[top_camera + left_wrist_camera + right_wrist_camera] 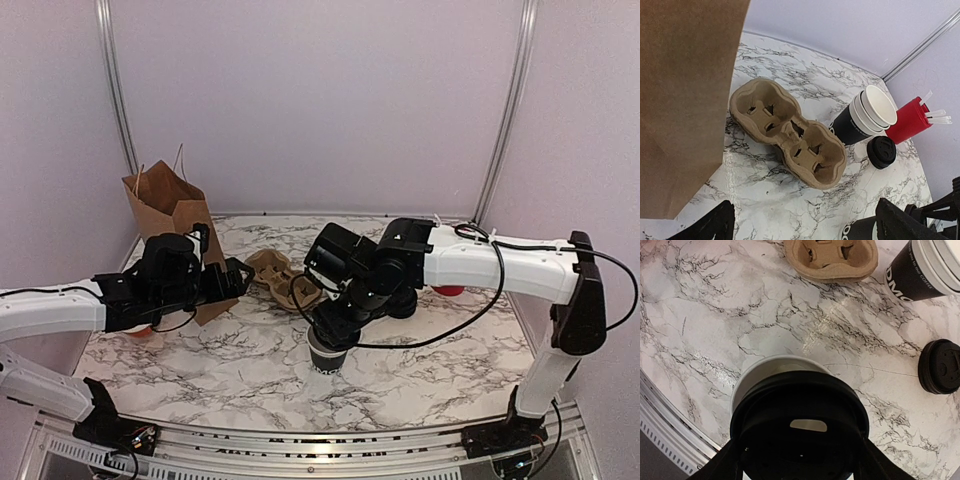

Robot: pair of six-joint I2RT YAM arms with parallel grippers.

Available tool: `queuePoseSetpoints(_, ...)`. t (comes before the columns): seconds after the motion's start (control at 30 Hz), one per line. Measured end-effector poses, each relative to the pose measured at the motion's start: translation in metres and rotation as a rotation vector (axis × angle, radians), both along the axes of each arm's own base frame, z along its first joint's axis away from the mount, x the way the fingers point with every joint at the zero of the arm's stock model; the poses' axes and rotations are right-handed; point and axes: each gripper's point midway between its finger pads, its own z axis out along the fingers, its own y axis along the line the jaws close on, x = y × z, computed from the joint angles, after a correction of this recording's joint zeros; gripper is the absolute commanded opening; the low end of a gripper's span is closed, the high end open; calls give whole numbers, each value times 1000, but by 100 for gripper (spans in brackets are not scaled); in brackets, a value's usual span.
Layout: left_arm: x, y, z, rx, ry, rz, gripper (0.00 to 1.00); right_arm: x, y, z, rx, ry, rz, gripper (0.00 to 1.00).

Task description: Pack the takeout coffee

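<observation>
An open black paper cup (328, 356) with white lettering stands on the marble table; its white rim (771, 369) shows in the right wrist view. My right gripper (336, 326) is directly above it, shut on a black plastic lid (800, 420) held tilted over the cup's mouth, covering most of it. The same cup shows at the bottom of the left wrist view (860, 231). My left gripper (238, 278) is open and empty (805, 231), well above the table beside the bag, facing the carrier. A stack of open black cups (862, 117) stands upright further back.
A brown pulp cup carrier (787, 132) lies mid-table, its wells empty (280, 278). A brown paper bag (170, 212) stands at the back left. A loose stack of black lids (940, 365) and a red cup of white stirrers (907, 120) sit to the right.
</observation>
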Motion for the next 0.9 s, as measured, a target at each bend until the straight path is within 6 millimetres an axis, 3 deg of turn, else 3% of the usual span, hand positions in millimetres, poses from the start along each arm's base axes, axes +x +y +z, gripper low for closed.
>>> queuePoseSetpoints(0.17,-14,-6,-17,15,54,-65,99,1,3,4,11,-6,1,62)
queuePoseSetpoints(0.4,-25,-19,-24,4,90,-120,99,3,9,-2,-3,5,4,63)
queuePoseSetpoints(0.9,-30,-34,-39,-22,131,-133,99,-2,11,-15,-30,37,16,69)
